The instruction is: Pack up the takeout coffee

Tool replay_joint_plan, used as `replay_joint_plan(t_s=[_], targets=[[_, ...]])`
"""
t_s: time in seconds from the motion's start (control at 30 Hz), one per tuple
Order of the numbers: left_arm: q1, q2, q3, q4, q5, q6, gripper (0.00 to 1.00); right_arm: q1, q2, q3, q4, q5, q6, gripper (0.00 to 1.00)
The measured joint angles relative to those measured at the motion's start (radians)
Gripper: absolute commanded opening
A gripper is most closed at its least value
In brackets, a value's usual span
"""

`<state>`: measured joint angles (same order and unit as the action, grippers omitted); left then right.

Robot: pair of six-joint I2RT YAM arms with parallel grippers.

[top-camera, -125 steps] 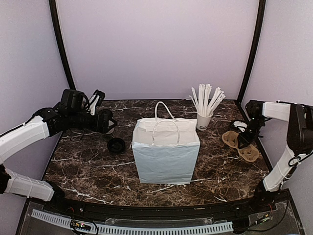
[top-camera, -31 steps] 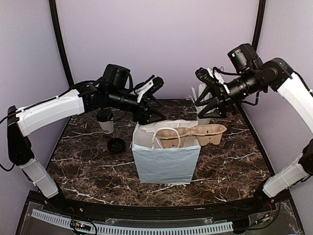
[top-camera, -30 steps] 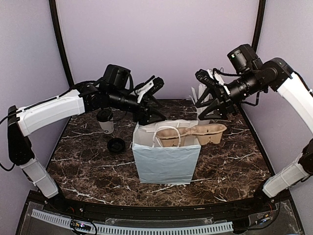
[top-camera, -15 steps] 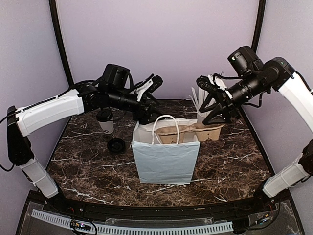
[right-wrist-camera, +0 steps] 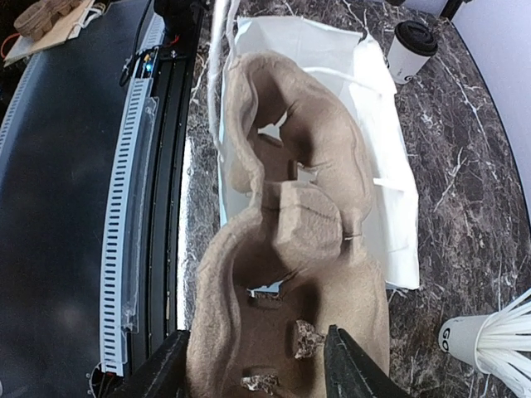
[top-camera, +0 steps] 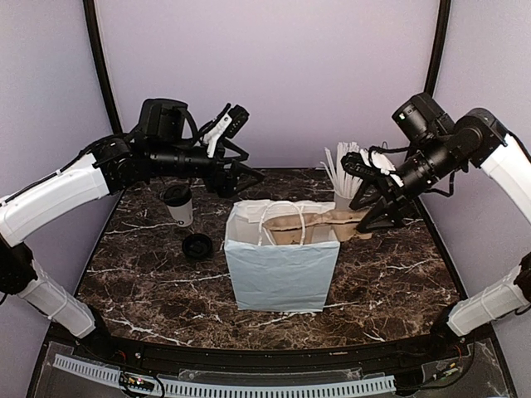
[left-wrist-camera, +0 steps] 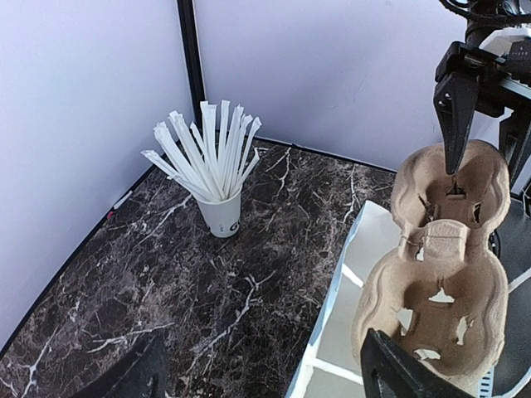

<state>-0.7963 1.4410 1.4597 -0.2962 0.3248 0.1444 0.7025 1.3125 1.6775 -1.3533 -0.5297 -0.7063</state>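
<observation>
Standing lid-up, the takeout coffee [top-camera: 178,205] is vertical; left end effector [top-camera: 242,143] wide, right end effector [top-camera: 370,204] clamping carrier [top-camera: 311,224].

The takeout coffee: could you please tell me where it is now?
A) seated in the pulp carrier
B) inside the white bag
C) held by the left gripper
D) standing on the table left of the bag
D: the takeout coffee stands on the table left of the white paper bag, untouched.
</observation>
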Motion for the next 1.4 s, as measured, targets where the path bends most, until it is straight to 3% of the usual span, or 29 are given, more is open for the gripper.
replay_joint_plan(t_s=[0.2, 0.33, 0.5, 0.77, 1.07, 1.4], targets=[[0.0, -0.003, -0.06, 0.01, -0.029, -0.033, 0.83, 0.01, -0.016, -0.031, 0.011, 0.058, 0.013, 0.3], [0.0, -0.004, -0.061, 0.015, -0.034, -0.048, 0.83, 0.012, -0.039, -0.031, 0.028, 0.065, 0.014, 0.1], [0.0, -0.005, -0.061, 0.019, -0.036, -0.053, 0.83, 0.013, -0.074, -0.026, 0.057, 0.085, 0.013, 0.0], [0.0, -0.047, -0.1, 0.027, -0.041, -0.053, 0.83, 0.006, -0.103, 0.003, 0.126, 0.237, 0.003, 0.0], [0.0, -0.131, -0.153, 0.028, -0.092, -0.05, 0.85, -0.173, -0.221, -0.128, 0.269, 0.457, -0.069, 0.0], [0.0, -0.184, -0.236, 0.038, -0.126, -0.048, 0.86, -0.257, -0.294, -0.652, 0.332, 0.503, -0.08, 0.0]])
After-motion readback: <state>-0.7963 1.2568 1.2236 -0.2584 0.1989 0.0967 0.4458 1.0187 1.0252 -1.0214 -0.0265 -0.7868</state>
